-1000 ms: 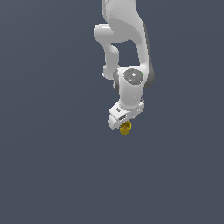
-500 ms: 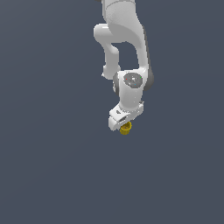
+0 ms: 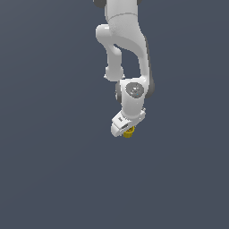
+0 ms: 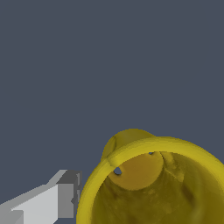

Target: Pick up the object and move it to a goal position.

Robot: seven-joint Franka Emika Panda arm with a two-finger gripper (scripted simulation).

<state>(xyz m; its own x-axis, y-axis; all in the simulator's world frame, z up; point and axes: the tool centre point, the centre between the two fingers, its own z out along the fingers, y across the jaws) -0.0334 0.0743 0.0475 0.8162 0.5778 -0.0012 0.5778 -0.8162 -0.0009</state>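
Observation:
The object [image 3: 129, 132] is a tiny yellow cup that peeks out just below the white gripper [image 3: 124, 127] in the exterior view, partly covered by the hand. In the wrist view the object [image 4: 148, 183] fills the lower part of the picture, its hollow inside and wide rim facing the camera. One white and grey finger [image 4: 61, 199] stands right against the outside of the rim. The other finger is hidden, so the frames do not show whether the jaws grip the cup.
The white arm [image 3: 127, 49] comes down from the top of the exterior view, with its round wrist joint [image 3: 134, 89] above the hand. Around it there is only plain dark grey ground [image 3: 53, 179].
The wrist joint and hand have sunk a little lower toward the cup. The yellow cup has stayed in the same spot.

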